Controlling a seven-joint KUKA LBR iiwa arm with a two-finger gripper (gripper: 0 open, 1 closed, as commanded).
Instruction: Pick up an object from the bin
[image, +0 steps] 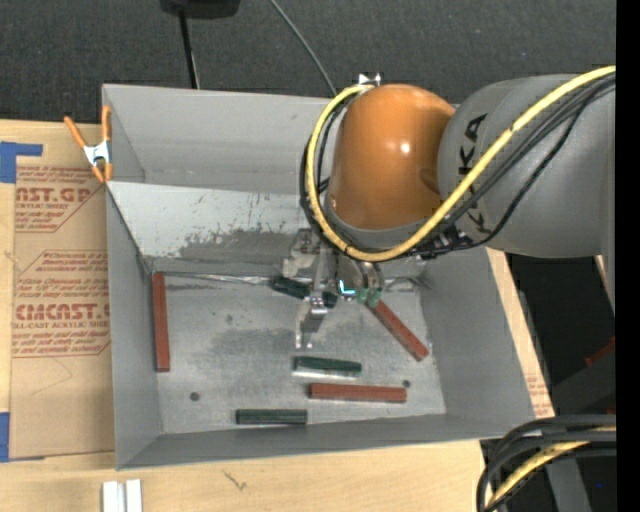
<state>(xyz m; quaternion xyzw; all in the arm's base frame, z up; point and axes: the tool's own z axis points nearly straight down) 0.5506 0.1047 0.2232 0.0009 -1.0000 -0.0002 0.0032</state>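
The grey metal bin (220, 335) below me has a scuffed, scratched floor with flat sticks lying on it, some of them close together. The left red-brown stick (159, 322) runs along the left wall. The slanted red-brown stick (402, 330) lies on the right. The middle dark green stick (326, 366) lies just behind the front red-brown stick (357, 393). The front dark green stick (271, 416) lies by the front wall.

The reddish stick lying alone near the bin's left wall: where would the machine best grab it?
Probably at its middle, from straight above. The reddish stick lies flat, long and thin, with nothing touching it, so the pincer could close across its narrow width. Its upper end sits nearest the left wall, so the middle leaves more room.
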